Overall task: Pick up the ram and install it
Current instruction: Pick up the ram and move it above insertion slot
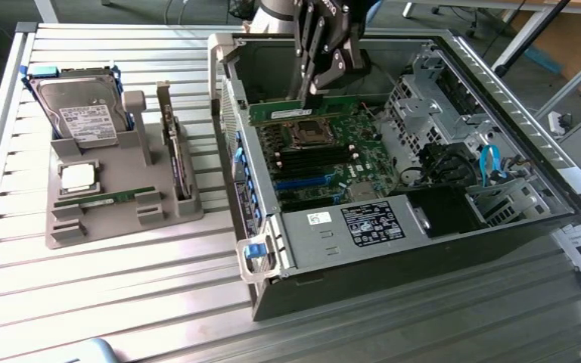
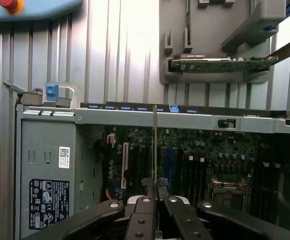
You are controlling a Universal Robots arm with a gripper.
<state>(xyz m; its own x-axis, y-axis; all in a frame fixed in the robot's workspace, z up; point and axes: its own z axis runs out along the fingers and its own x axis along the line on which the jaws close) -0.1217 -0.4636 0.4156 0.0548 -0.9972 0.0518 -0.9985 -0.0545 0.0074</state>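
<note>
gripper is clamped nearly closed on the long, thin green circuit-board ram stick; the black fingers pinch its upper long edge about mid-length, board between the pads.

Stick hangs level, on edge, touching no surface; it's inside the open black-and-grey metal computer case, over the green motherboard, at the end away from the grey power-supply box with the black label. In the exterior view it's just above the square silver processor socket; the black and blue memory slots are on the socket's other side, near but not under it; not seated yet, I'd say. Wrist view has it edge-on, a thin line running out from the fingertips across the board.

Handling, my read: light and stiff, but thin and fragile; chips and contact edge shouldn't be squeezed or scraped. Hold on the bare top edge mid-length looks right; balanced, contact edge free. Smooth faces could slip or rock in a narrow pinch.

Grey plastic fixture tray sits on the slatted aluminium table, just beside the case's long side; it carries a silver hard drive and a dark expansion card.
</note>
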